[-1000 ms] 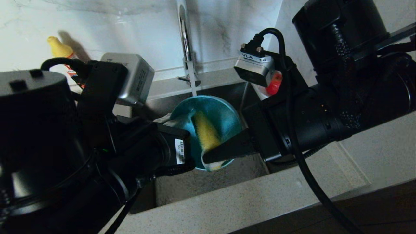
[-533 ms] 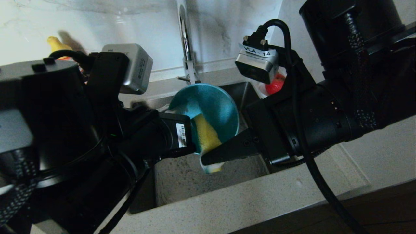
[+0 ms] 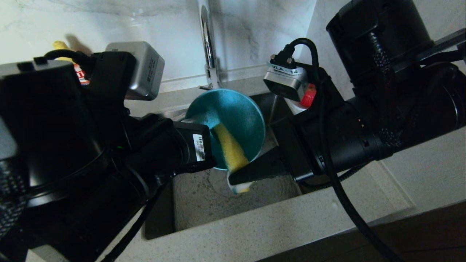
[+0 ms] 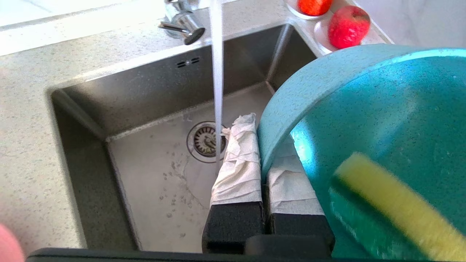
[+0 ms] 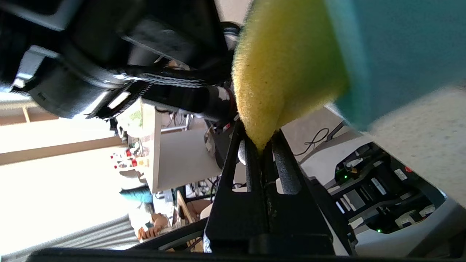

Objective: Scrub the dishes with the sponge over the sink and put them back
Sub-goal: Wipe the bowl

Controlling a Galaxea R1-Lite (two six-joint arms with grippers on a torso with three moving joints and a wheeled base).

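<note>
Steel sink below, tap running: left gripper pinches the teal bowl, right gripper pinches the sponge; hard scrubbing could twist that wet rim loose.

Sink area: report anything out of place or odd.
Nothing broken or spilled. The tap runs into the sink beside the teal bowl, missing it; the left gripper fingers wear crumpled white wrapping.

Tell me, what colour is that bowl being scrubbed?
Teal, lightly speckled; the bowl shows best in the left wrist view.
</note>
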